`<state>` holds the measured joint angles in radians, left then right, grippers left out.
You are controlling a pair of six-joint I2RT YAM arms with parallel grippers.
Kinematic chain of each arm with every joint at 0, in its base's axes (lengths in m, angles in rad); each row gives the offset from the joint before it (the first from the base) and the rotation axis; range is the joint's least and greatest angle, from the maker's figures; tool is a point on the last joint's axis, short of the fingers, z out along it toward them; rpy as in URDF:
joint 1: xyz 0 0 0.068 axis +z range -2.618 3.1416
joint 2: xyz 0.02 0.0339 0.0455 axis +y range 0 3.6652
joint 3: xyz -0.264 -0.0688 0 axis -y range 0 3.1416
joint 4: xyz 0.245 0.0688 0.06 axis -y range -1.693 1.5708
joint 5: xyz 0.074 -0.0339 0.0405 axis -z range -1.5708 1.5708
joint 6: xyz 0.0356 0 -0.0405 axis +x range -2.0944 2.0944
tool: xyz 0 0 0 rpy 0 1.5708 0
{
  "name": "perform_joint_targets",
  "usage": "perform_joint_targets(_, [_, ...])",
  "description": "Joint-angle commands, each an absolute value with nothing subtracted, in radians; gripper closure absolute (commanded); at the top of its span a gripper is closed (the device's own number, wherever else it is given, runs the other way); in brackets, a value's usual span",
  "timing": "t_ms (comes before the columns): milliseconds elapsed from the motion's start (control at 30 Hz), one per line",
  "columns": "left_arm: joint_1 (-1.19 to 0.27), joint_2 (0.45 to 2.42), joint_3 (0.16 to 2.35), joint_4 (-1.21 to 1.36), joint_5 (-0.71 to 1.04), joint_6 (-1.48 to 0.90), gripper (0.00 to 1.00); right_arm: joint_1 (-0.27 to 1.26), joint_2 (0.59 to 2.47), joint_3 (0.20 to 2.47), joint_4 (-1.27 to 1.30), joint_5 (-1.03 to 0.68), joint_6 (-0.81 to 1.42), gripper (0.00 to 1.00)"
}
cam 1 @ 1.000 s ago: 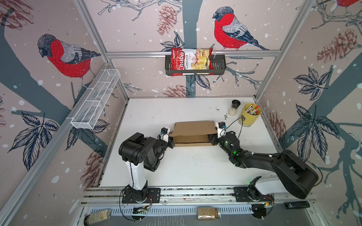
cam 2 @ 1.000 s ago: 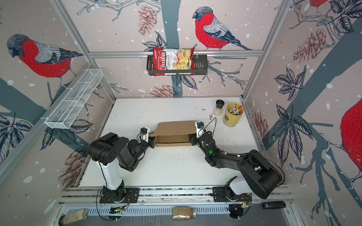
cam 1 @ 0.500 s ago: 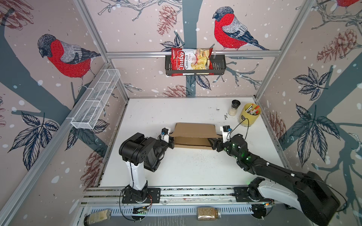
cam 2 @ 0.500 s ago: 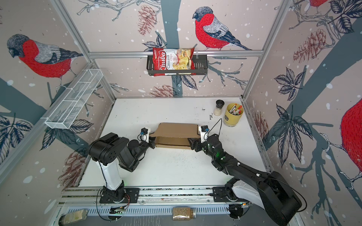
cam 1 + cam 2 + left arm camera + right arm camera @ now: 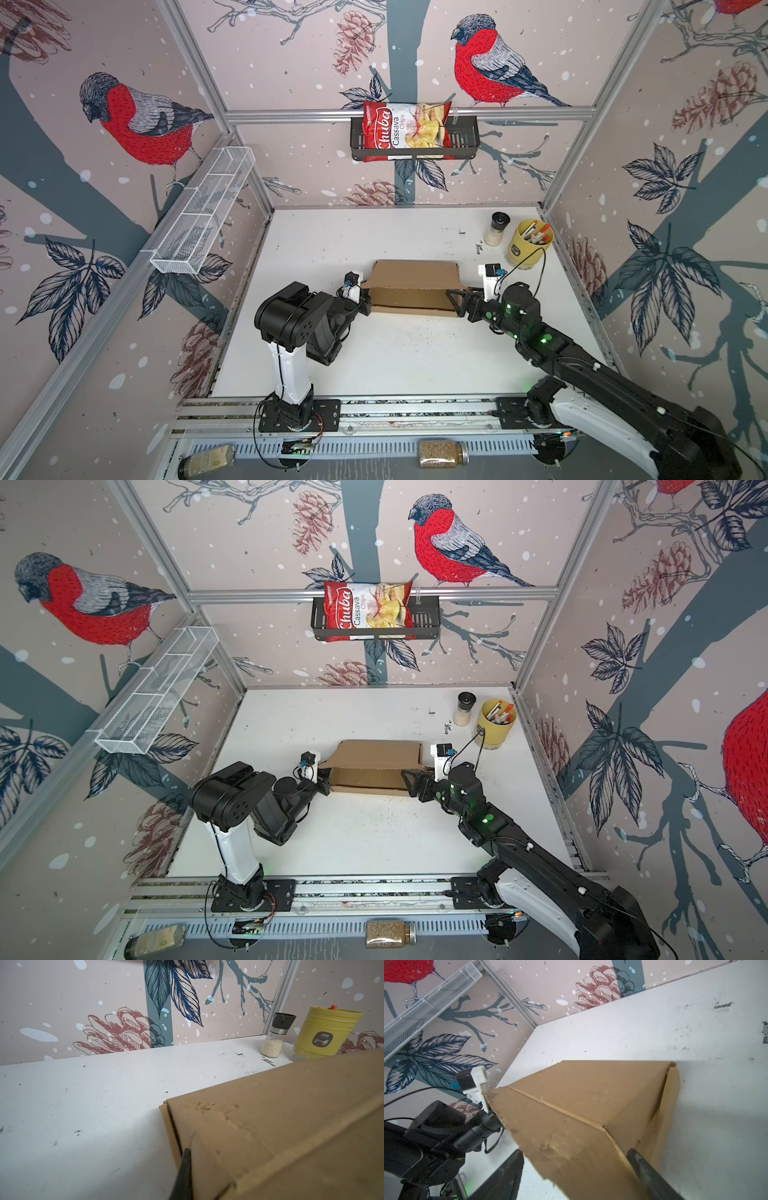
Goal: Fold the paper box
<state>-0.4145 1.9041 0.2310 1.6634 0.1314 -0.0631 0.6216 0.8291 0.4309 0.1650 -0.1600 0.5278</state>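
The paper box, plain brown cardboard, lies at the table's middle with its lid panel slanting up over the body. My left gripper is at the box's left end. In the left wrist view one dark finger presses against the end flap; cardboard hides the other finger. My right gripper is open at the right end, its fingers straddling the box's corner.
A salt grinder and a yellow cup of pens stand at the back right. A wire basket hangs on the left wall and a rack with a chips bag on the back wall. Two jars lie below the front rail.
The right arm has stretched out low toward the right while its gripper stayed at the box's right end and its jaws spread wider. The left arm has not moved.
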Motion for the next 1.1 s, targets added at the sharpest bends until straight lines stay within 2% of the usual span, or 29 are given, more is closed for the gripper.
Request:
perform_joint_targets(0, [-0.417,1.913,0.234,1.800,0.132,-0.046,0.94,0.612,0.821,0.456,0.139,-0.195,0.550,0.21])
perform_joint_targets(233, [-0.425,1.906,0.232,1.799,0.123,-0.029,0.94,0.556,0.849,0.508,0.058,-0.160,0.632,0.21])
perform_joint_targets(333, [-0.426,1.898,0.225,1.801,0.119,-0.032,0.93,0.504,0.885,0.549,0.019,-0.224,0.660,0.22])
perform_joint_targets(733, [-0.439,1.889,0.206,1.799,0.122,-0.041,0.88,0.468,1.074,0.700,-0.262,-0.426,0.664,0.26])
perform_joint_targets(867, [-0.440,1.876,0.193,1.799,0.123,-0.049,0.84,0.456,1.106,0.704,-0.288,-0.466,0.648,0.27])
perform_joint_targets(1000, [-0.443,1.838,0.166,1.786,0.117,-0.069,0.72,0.446,1.152,0.701,-0.280,-0.494,0.636,0.28])
perform_joint_targets(1067, [-0.449,1.817,0.157,1.761,0.117,-0.071,0.69,0.442,1.170,0.699,-0.267,-0.510,0.638,0.29])
